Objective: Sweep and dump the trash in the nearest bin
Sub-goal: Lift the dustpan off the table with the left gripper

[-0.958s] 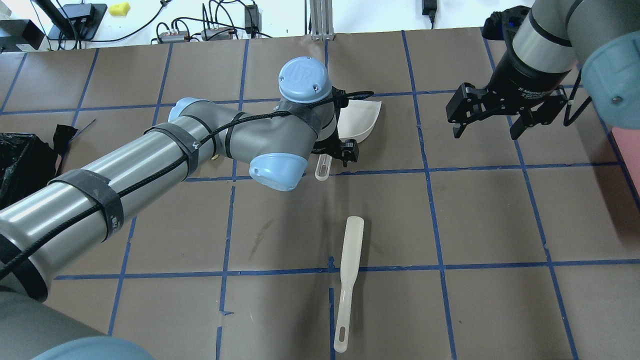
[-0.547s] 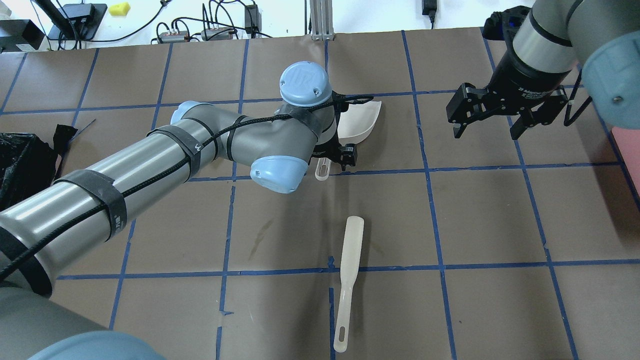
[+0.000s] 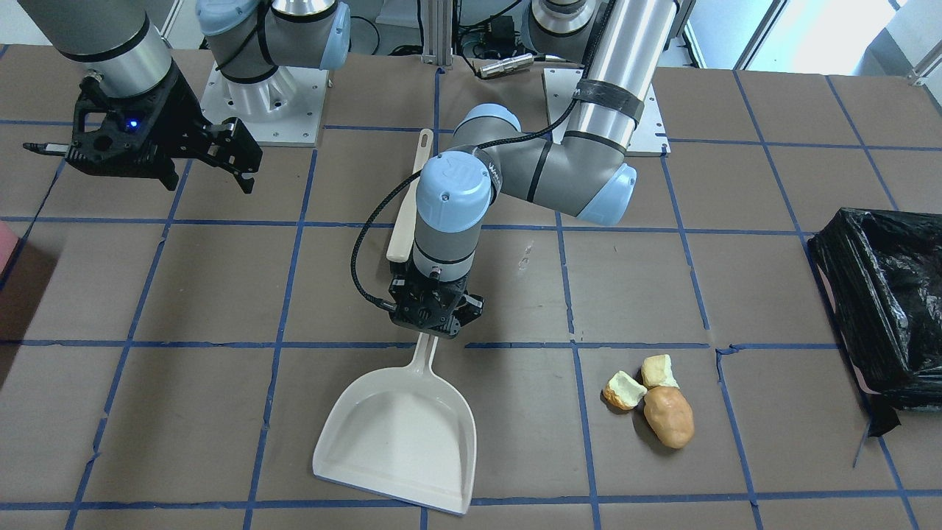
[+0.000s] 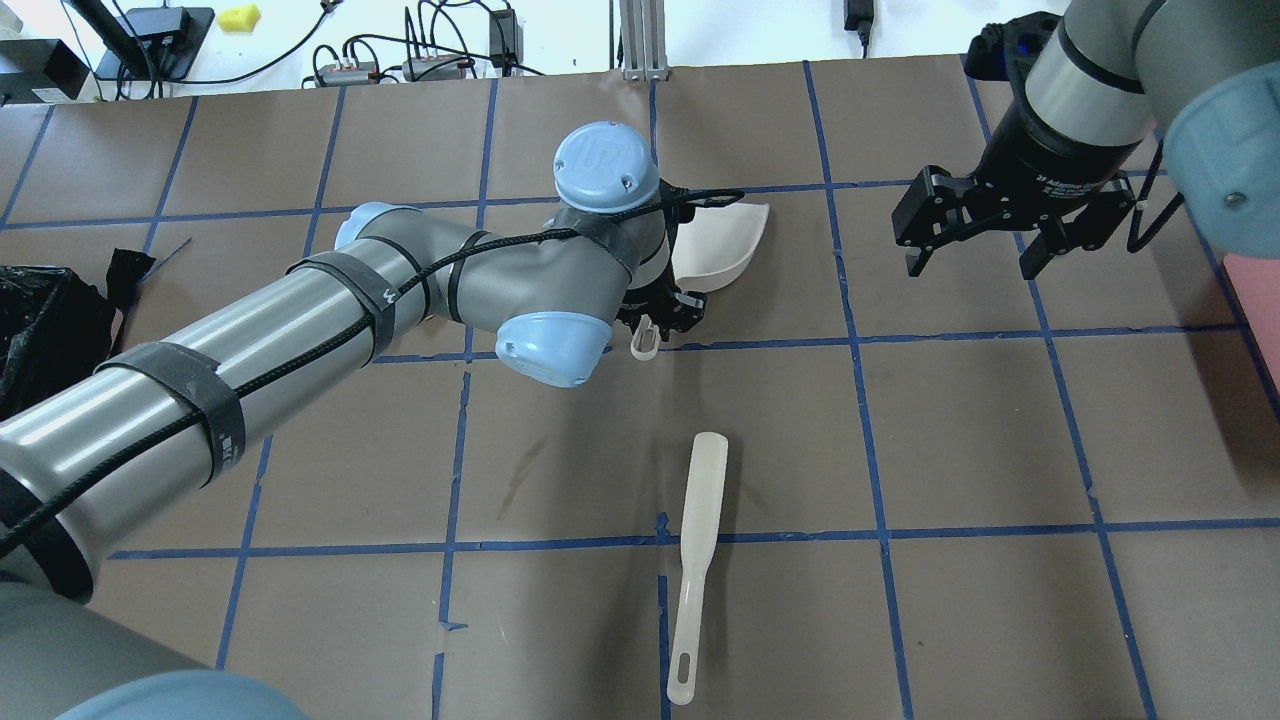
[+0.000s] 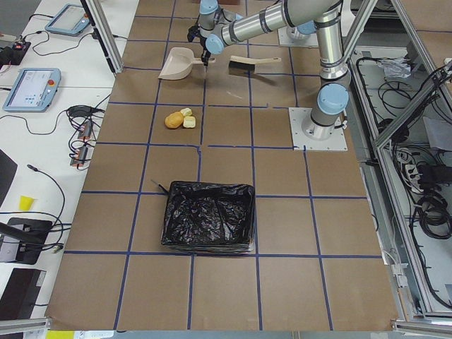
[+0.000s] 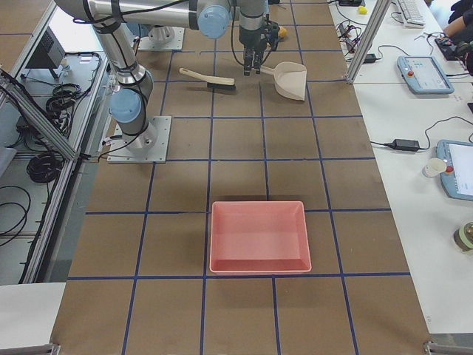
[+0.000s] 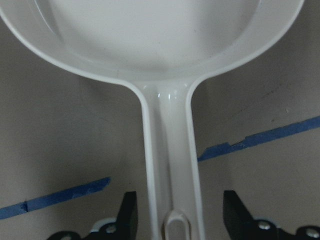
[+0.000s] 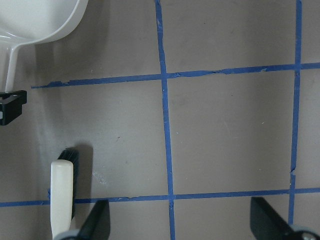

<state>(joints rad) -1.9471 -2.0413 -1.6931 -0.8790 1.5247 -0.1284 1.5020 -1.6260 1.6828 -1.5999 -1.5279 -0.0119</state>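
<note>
Your left claw point(image 3: 434, 325) has dropped lower over the dustpan point(image 3: 401, 434) handle, jaws apart on either side (seemingly not touching it yet), so the grab is near. Your right claw point(image 4: 972, 266) hangs spread. The trash point(image 3: 666, 412) sits on the worktop point(image 3: 221, 280) at the dustpan's 3 o'clock, with the bin point(image 3: 883, 294) beyond.

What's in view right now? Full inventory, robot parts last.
table: 1, brown paper with blue tape grid, under everything
dustpan: 1, cream, flat mid-table, mouth away from the robot
brush: 1, cream handle with black bristles, lying nearer the robot than the dustpan
bin: 1, black bag lining, towards the robot's-left end of the table
trash: 3 lumps, one orange-brown and two cream with tan crust, clustered between dustpan and bin
tray: 1, pink, towards the robot's-right end of the table
left gripper: 1, black, open, straddling the dustpan handle
right gripper: 1, black, open, holding nothing, above the table
</note>
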